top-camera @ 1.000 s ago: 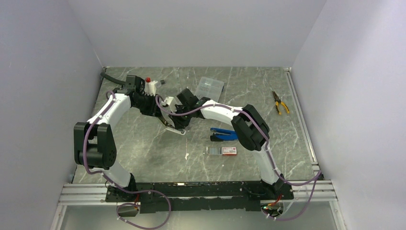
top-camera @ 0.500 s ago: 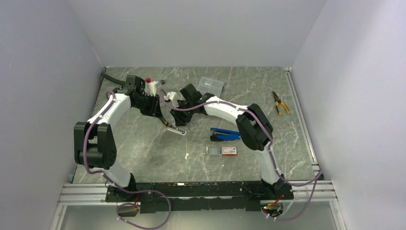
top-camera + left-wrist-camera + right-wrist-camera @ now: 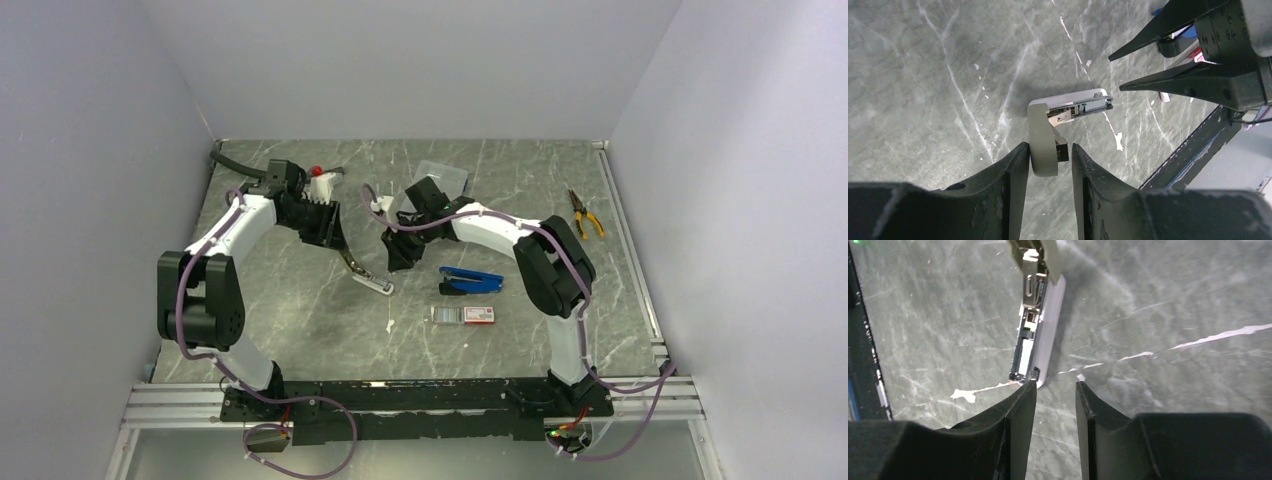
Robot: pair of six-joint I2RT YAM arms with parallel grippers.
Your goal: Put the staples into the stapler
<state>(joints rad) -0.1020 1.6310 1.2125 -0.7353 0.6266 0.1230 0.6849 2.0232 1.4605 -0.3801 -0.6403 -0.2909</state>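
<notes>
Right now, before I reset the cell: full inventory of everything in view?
white stapler: 1, white and grey, opened, left of centre, raised grey arm between the left claw's fingers
blue stapler: 1, blue, right of centre
staple box: 1, white with red end, dark grey tray, just in front of the blue stapler
compartment case: 1, clear, far centre
pliers: 1, yellow handles, far right
partly hidden item: 1, red and black, far left; type unclear
hose: 1, black, far left corner
table: 1, grey-green marble
left claw: 1, black, flanking the stapler's arm
right claw: 1, black, open, empty, at the stapler's tip
</notes>
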